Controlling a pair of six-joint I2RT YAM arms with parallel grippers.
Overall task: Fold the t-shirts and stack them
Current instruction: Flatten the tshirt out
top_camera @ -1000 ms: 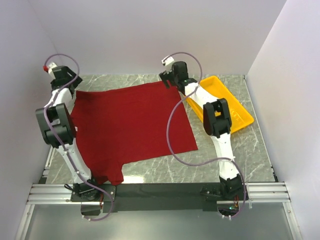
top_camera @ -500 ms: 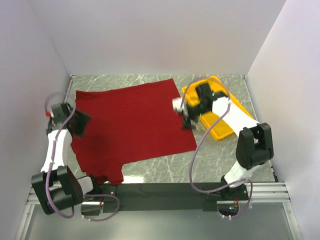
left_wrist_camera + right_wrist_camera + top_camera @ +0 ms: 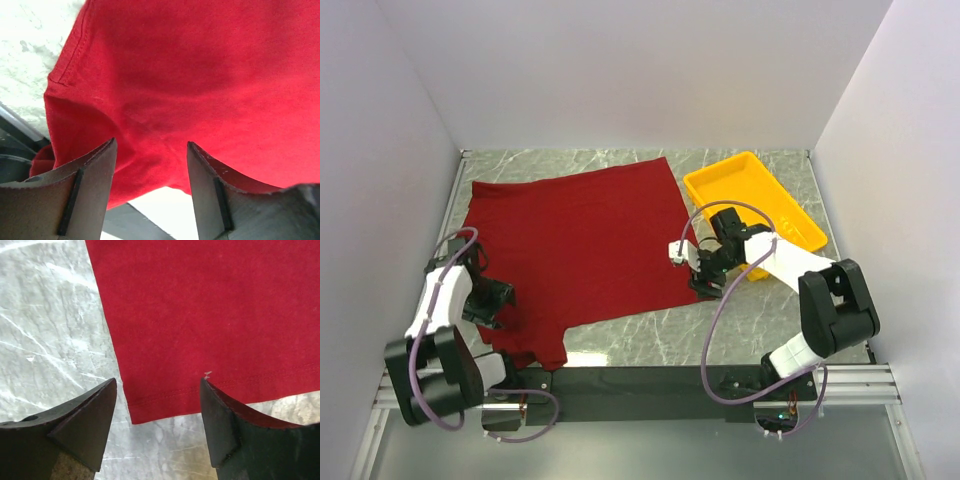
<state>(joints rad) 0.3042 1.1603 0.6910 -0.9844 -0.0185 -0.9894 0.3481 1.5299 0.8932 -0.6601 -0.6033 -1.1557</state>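
A red t-shirt (image 3: pixel 580 245) lies spread flat on the marble table (image 3: pixel 775 315). Its sleeve reaches the near left edge. My left gripper (image 3: pixel 498 300) is open and low over that near-left part. In the left wrist view the gripper (image 3: pixel 151 143) straddles the red cloth (image 3: pixel 200 75), with a stitched hem at the upper left. My right gripper (image 3: pixel 698 276) is open at the shirt's near right corner. In the right wrist view the gripper (image 3: pixel 158 381) frames the hemmed corner (image 3: pixel 137 412), with the shirt (image 3: pixel 210 305) beyond. Neither gripper holds anything.
A yellow tray (image 3: pixel 798 225) stands at the right back, close behind the right arm. White walls close in the left, back and right. A black and metal rail (image 3: pixel 640 382) runs along the near edge, and its dark edge shows in the left wrist view (image 3: pixel 135 222).
Both arms have swung from the shirt's far corners to its near side. The left gripper is now at the near-left sleeve and the right at the near right corner. The shirt stays flat.
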